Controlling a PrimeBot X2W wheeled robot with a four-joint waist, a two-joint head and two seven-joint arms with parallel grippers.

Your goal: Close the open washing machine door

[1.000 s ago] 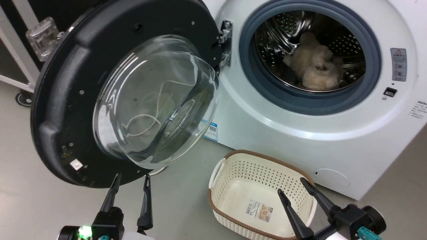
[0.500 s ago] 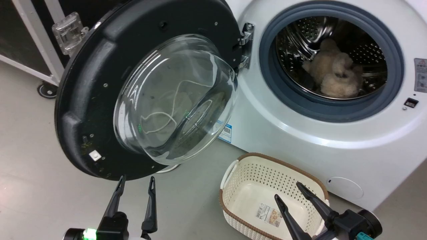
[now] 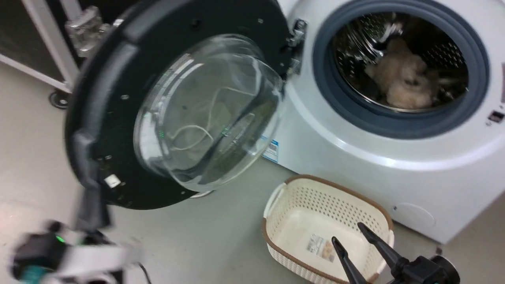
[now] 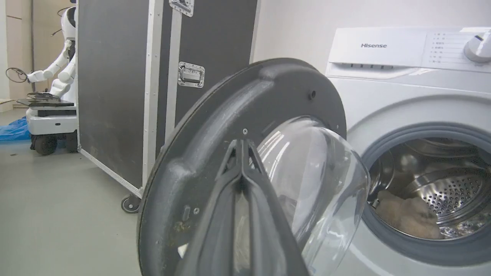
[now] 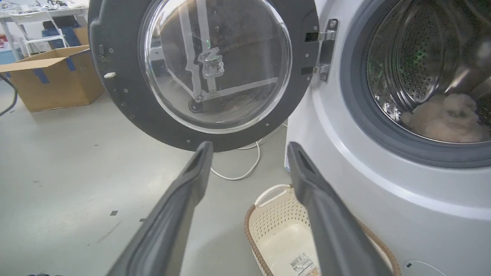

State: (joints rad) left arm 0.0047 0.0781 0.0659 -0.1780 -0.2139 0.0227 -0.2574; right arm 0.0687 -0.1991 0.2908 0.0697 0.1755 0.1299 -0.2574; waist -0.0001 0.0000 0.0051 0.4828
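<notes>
- The door (image 3: 177, 106) hangs wide open, swung to the left of the machine (image 3: 355, 157), with its hinge on the right edge.
- The left gripper (image 4: 242, 145), jaws pressed together, sits by the door's free rim; blur hides whether they touch.
- It is best to push there, far from the hinge, sweeping steadily until the door latches.
- The right gripper (image 3: 348, 233), jaws wide and empty, hovers over the basket (image 3: 292, 189).

head view: we look steeply down from above on the washing machine door (image 3: 177, 110), the washing machine (image 3: 355, 165) and the basket (image 3: 339, 205). left wrist view: we sit low, close before the door, facing its glass. right wrist view: low, farther back, facing door and drum (image 5: 414, 57), which all three views share.
</notes>
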